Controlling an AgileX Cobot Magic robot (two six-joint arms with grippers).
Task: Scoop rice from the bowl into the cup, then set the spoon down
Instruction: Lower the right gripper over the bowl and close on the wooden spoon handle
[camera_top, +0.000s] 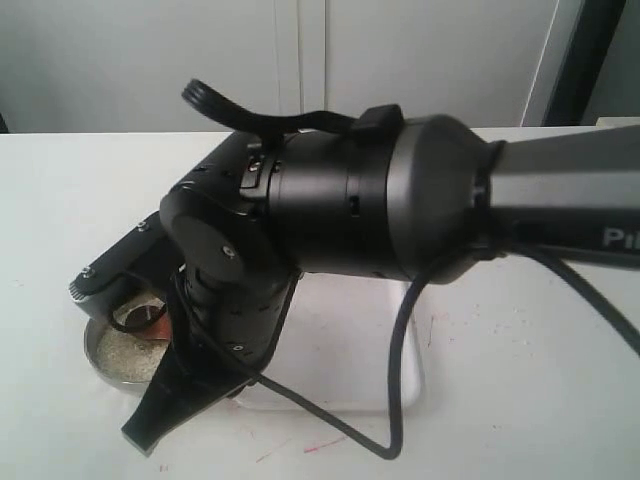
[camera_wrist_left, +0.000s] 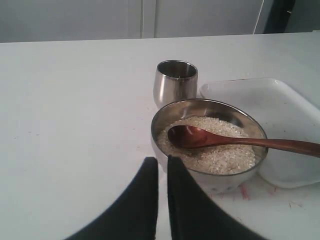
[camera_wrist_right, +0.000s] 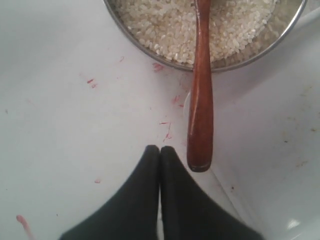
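Note:
The steel bowl (camera_wrist_left: 165, 150) holds a heap of rice (camera_wrist_left: 220, 155). The wooden spoon (camera_wrist_left: 200, 137) lies with its head in the rice, and its handle runs out over the rim above the tray. The small steel cup (camera_wrist_left: 175, 82) stands upright just behind the bowl. My left gripper (camera_wrist_left: 162, 160) is slightly open and empty, close in front of the bowl wall. My right gripper (camera_wrist_right: 159, 149) is shut with nothing in it. The spoon (camera_wrist_right: 200, 100) ends beside its fingertips, apart from them. In the exterior view the right arm hides the cup, and its gripper (camera_top: 142, 435) points down beside the bowl (camera_top: 95, 355).
A shallow white tray (camera_wrist_left: 285, 100) sits beside the bowl, under the spoon handle. Small red marks (camera_wrist_right: 167, 131) dot the white table (camera_wrist_left: 65, 110) near the bowl. The big right arm (camera_top: 400, 200) fills the middle of the exterior view.

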